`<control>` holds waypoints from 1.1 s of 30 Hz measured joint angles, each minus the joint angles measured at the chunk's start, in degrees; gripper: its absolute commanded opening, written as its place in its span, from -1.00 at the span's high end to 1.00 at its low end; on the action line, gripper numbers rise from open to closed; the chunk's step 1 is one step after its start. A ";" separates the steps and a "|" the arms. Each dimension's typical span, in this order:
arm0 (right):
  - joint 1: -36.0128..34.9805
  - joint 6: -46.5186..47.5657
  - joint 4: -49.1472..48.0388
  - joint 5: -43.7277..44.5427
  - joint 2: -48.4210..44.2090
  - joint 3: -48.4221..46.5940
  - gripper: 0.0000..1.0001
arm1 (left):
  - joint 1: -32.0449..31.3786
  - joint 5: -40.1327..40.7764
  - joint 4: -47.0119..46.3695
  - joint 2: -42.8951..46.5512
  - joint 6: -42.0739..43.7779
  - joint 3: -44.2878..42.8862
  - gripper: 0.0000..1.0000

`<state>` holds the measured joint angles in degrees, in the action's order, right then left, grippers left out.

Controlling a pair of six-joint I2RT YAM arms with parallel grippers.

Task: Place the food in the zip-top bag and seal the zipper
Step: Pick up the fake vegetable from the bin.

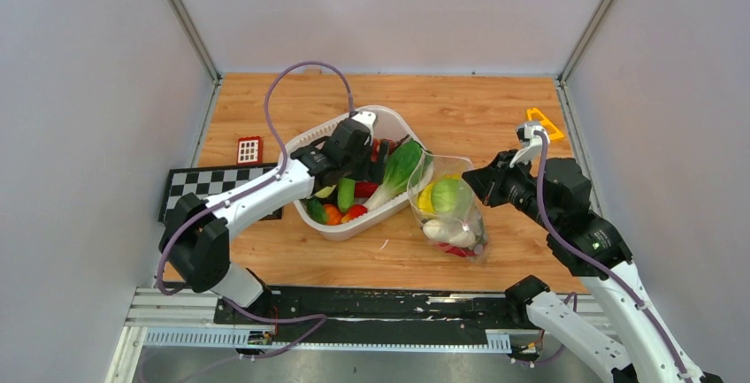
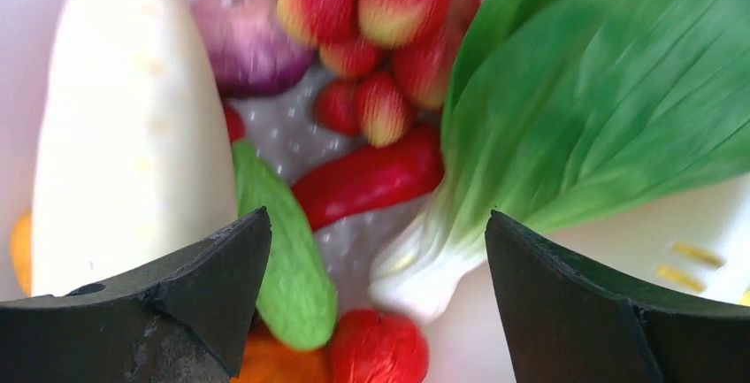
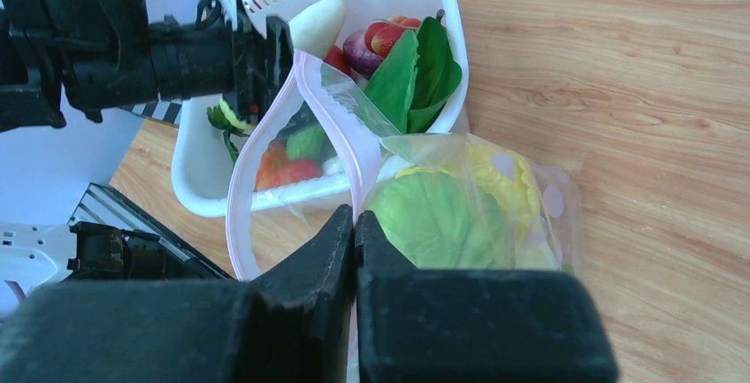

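The clear zip-top bag (image 1: 453, 215) lies right of the white tub (image 1: 400, 123), holding a green-yellow cabbage (image 3: 442, 215), a white piece and red pieces. Its pink zipper (image 3: 340, 126) gapes open toward the tub. My right gripper (image 3: 355, 217) is shut on the zipper strip at the bag's mouth. My left gripper (image 2: 376, 250) is open inside the tub, over a green pickle-like piece (image 2: 283, 250), a red chili (image 2: 371, 175), a red tomato (image 2: 380, 348) and the white stem of a leafy green (image 2: 584, 100). The long white radish (image 2: 124, 126) lies to its left.
A black-and-white checkerboard (image 1: 208, 184) and a small red grid block (image 1: 249, 149) lie left of the tub. An orange triangle (image 1: 542, 123) sits at the back right. Grey walls close in the wooden table (image 1: 460, 109) on three sides.
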<state>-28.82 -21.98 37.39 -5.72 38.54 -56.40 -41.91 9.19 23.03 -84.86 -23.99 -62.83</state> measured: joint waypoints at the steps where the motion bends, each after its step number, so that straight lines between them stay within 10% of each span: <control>1: 0.00 -0.02 0.00 0.00 0.00 0.02 0.94 | 0.02 0.35 -0.39 -1.27 0.26 -1.84 -0.91; 12: 0.00 -0.02 -0.33 -0.37 0.00 0.33 0.93 | 2.45 1.14 -1.03 -10.80 2.69 -10.67 -0.67; 33: 0.00 -0.26 -2.12 -1.49 1.29 1.29 0.92 | 1.77 9.25 -0.87 -3.21 0.22 1.86 -0.73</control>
<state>-28.82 -22.24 35.27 -7.20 39.83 -55.11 -40.14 18.44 22.15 -88.07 -23.77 -60.97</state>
